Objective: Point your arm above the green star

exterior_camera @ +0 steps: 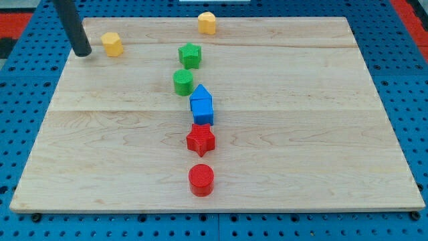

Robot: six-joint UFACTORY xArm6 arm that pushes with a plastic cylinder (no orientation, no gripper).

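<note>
One ridged green star (190, 55), my tip (83, 52) far left.

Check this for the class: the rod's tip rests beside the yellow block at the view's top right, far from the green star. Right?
Wrong side. The camera view shows my tip beside the yellow block at the view's top left, far from the green star.

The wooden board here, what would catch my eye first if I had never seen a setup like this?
Probably the line of bright blocks down the middle of the wooden board: a green star, a green cylinder, two blue blocks, a red star and a red cylinder. Next, the dark rod at the view's top left, my tip beside a yellow block.
</note>
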